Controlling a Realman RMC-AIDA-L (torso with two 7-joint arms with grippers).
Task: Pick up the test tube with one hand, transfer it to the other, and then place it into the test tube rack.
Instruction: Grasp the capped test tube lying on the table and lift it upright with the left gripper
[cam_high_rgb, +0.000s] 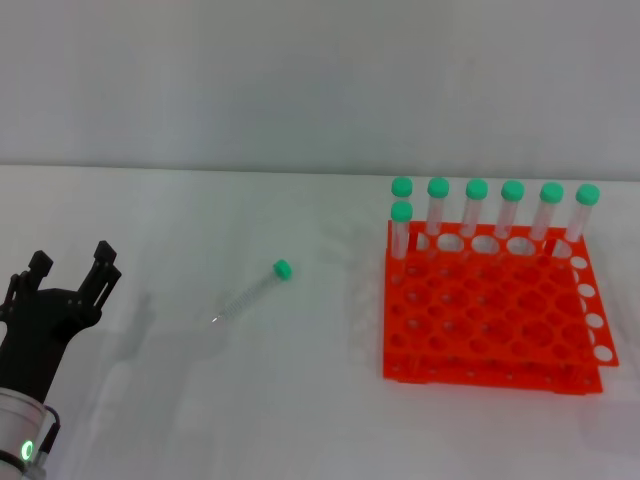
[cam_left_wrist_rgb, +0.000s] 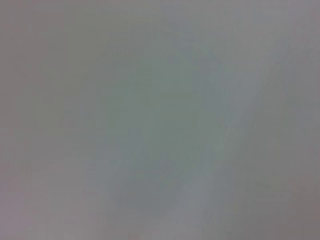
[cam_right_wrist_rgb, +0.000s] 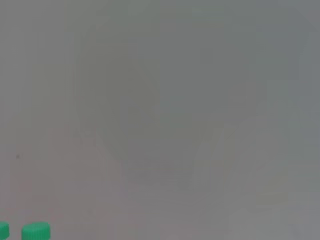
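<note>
Tube (cam_high_rgb: 252, 291) for this task lies flat on the white table (cam_high_rgb: 200, 400), alone, between my left gripper (cam_high_rgb: 72, 268) and the test tube rack (cam_high_rgb: 490, 315); its green cap points toward the rack and toward the far side, its pointed tip points toward me and my left side. It is well apart from the rack and near, but not touching, my left gripper; because it lies down and free on all sides, I judge that fingers can come from above and close across its thin body.

My left gripper is at the left edge of the head view, low, with its black fingers spread apart and nothing between them; it holds nothing. I think it is opened like this to be ready for the tube, since it is the closer arm. Its wrist view shows only blank grey surface, so it gives me no help for the aim.

My right gripper is not visible in the head view; the right wrist view shows only grey surface and two green caps (cam_right_wrist_rgb: 35, 231) at one edge, so I cannot say how its fingers stand.

Seven other tubes (cam_high_rgb: 475, 215) stand upright in the rack, six in the far row and one just in front at the left corner; many holes nearer to me are free. No step of the task is done yet.
</note>
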